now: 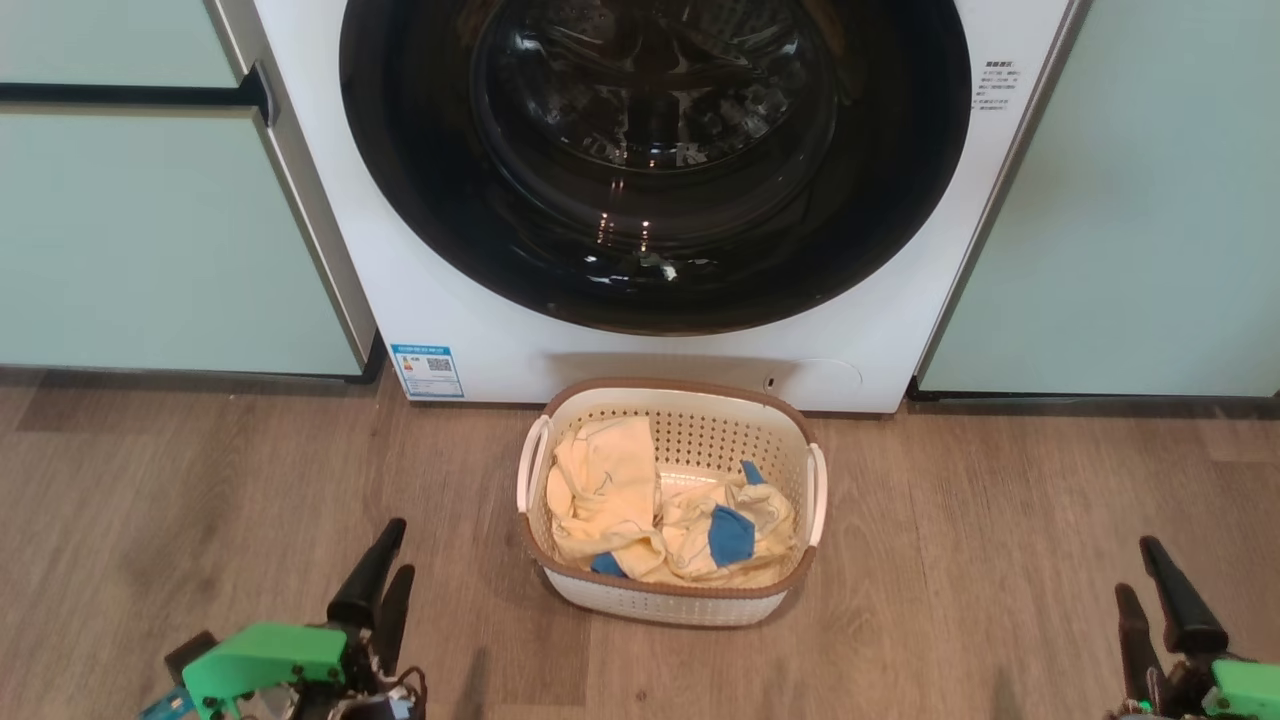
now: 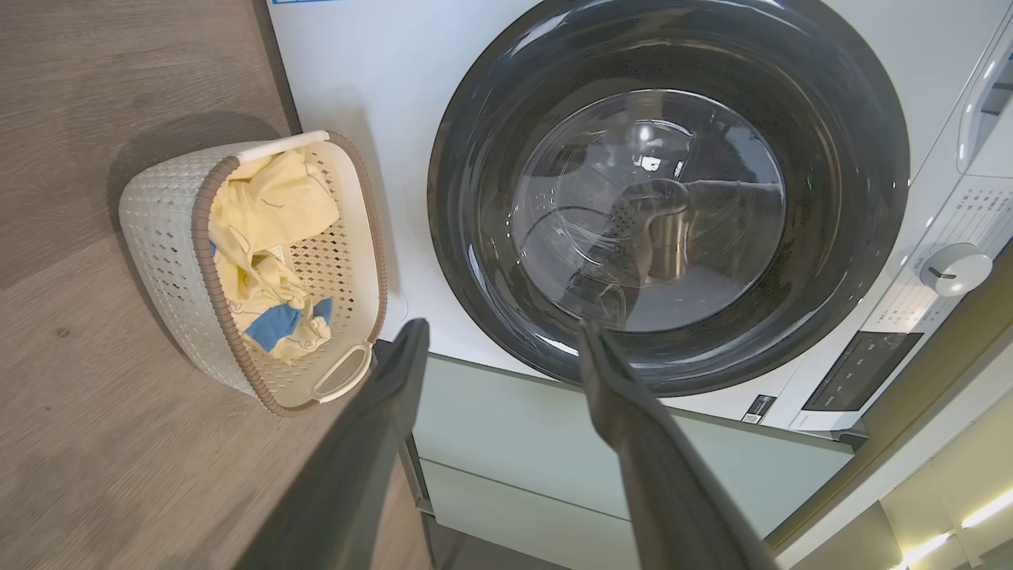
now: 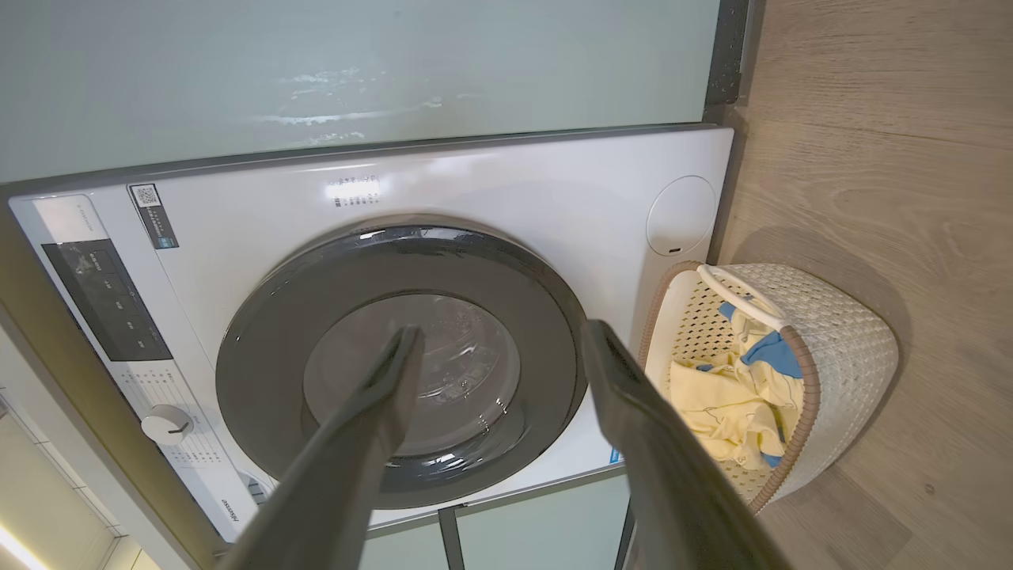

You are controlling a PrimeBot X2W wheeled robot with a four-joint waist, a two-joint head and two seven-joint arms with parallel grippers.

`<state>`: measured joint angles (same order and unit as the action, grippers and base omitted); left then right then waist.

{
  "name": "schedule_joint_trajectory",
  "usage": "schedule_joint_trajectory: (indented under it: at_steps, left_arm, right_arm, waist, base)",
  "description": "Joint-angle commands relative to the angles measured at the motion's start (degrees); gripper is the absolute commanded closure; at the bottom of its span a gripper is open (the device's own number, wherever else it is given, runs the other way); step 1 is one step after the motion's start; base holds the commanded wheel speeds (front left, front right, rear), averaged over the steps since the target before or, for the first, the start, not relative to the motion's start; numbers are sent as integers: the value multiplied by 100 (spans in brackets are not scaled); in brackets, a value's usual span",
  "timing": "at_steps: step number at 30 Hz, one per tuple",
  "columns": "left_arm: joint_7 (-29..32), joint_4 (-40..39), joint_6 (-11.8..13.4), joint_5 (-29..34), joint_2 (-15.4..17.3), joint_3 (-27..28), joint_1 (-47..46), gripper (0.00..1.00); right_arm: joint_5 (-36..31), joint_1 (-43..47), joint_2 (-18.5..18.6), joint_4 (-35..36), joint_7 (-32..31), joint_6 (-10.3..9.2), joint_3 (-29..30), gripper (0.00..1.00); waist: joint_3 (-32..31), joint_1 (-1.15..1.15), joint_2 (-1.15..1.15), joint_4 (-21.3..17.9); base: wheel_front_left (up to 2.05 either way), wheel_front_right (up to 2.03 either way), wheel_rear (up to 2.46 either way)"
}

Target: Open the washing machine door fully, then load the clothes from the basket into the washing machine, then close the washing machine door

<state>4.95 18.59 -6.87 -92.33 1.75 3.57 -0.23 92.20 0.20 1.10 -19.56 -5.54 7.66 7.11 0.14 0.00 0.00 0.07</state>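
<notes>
Head view: the washing machine (image 1: pixel 480 300), a smooth white front-loader, is seen set between matte pale green cabinet panels (image 1: pixel 150 230). The door (image 1: pixel 900 200), round with a wide glossy black rim and a bulging glass centre, is found shut flush against the front, with reflections noted in the glass. A small blue sticker (image 1: pixel 428 370) is noted low on the front. The basket (image 1: pixel 660 386), a rounded rectangle of cream plastic with perforated walls, a brown rim and white side handles, is placed on the wood-grain floor (image 1: pixel 200 520) just before the machine, below the door. The clothes (image 1: pixel 610 490), soft crumpled pale yellow cloth with blue patches, are heaped inside it. The left gripper (image 1: pixel 398 550) and right gripper (image 1: pixel 1138 568), each on a green mount, are held over bare floor to either side, well apart from the basket. Left wrist view: the two long dark fingers are seen spread, jaws open and empty, with the shut door beyond them. A white knob (image 2: pixel 955 269) and a dark control panel (image 2: pixel 859 372) are recorded on the machine's top strip. Right wrist view: the jaws are likewise open and empty. A round flap (image 3: pixel 681 215) is noted on the front, near the basket.
</notes>
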Motion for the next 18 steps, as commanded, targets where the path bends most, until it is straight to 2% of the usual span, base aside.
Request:
schedule_joint_trajectory:
  at_steps: [1, 12, 18]
  left_arm:
    - [-51, -243, -9, 56, 57, 14, -310, 0]
    - [-198, -342, -14, 161, 114, -59, -378, 0]
    - [-396, -362, -17, 559, 255, -206, -428, 0]
  right_arm:
    - [-77, -366, 121, 229, 63, -1, 9, 0]
    - [-270, -452, 234, 266, 196, -3, -75, 0]
    - [-645, -516, 383, 221, 378, -4, -229, 0]
  waist:
    - [-1, 0, 0, 2]
    - [-6, 0, 0, 8]
    - [-6, 0, 0, 11]
  base:
    - [0, 0, 0]
    - [0, 0, 0]
    - [0, 0, 0]
